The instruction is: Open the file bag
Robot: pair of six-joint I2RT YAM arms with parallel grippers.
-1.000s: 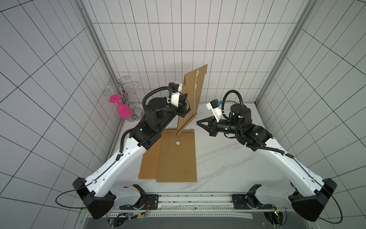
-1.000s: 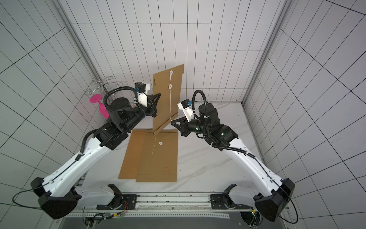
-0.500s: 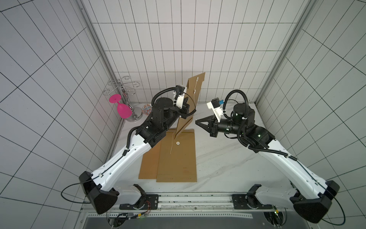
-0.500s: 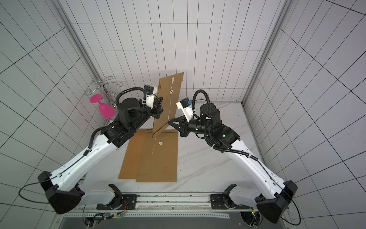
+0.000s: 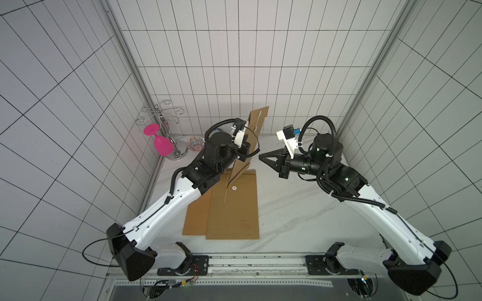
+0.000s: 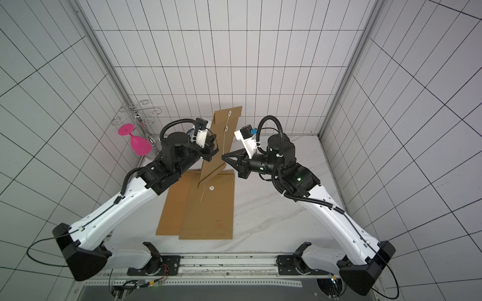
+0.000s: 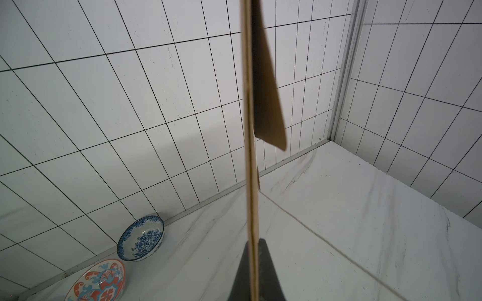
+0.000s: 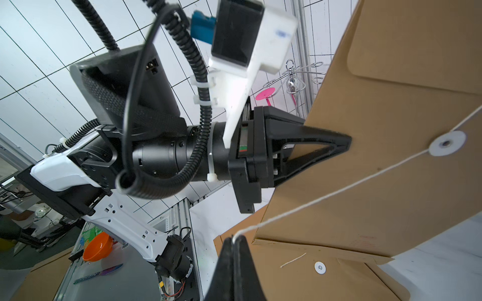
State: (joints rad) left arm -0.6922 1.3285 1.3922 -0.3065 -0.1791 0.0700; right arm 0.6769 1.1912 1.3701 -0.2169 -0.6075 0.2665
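Note:
A brown file bag hangs upright above the table, seen edge-on in the left wrist view. My left gripper is shut on its side edge. A thin white string runs from the bag's round white button to my right gripper, which is shut on the string's end just right of the bag. The flap stands slightly off the bag.
Two more brown file bags lie flat on the marble table, overlapping, under the held one. At the back left stand a wire rack with a pink goblet, a blue bowl and a red patterned plate.
The left arm has brought the held bag lower, turned more edge-on. The right gripper has stayed nearly in place, still shut on the string.

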